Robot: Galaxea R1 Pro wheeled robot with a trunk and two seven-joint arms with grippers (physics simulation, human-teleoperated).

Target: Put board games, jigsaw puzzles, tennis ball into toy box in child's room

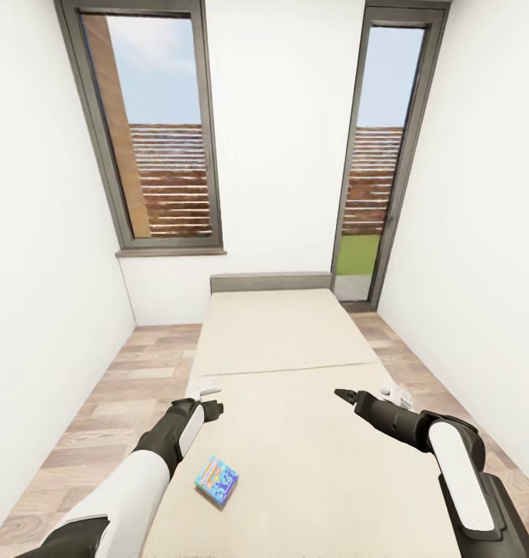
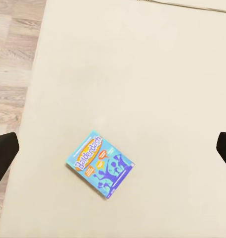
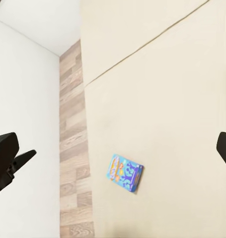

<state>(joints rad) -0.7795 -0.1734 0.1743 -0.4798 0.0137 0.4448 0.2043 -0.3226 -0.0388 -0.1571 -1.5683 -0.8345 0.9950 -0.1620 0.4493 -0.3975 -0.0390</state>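
A light-blue board game (image 1: pixel 216 480) with an orange logo lies flat on the cream bed (image 1: pixel 295 356), close to its near left edge. My left gripper (image 1: pixel 212 408) hovers above the mattress a little beyond the box, open and holding nothing. In the left wrist view the board game (image 2: pixel 101 163) sits below and between the wide-spread fingers (image 2: pixel 4 148) of the left gripper (image 2: pixel 115 146). My right gripper (image 1: pixel 340 396) hangs open over the bed's right half, far from the box. The right wrist view shows the board game (image 3: pixel 125 172) well below the right gripper (image 3: pixel 117 153).
The bed's grey headboard (image 1: pixel 271 281) stands against the far white wall between two tall windows (image 1: pixel 152 132). Wood-plank floor (image 1: pixel 101 403) runs along both sides of the bed, wider on the left. White walls close in on either side.
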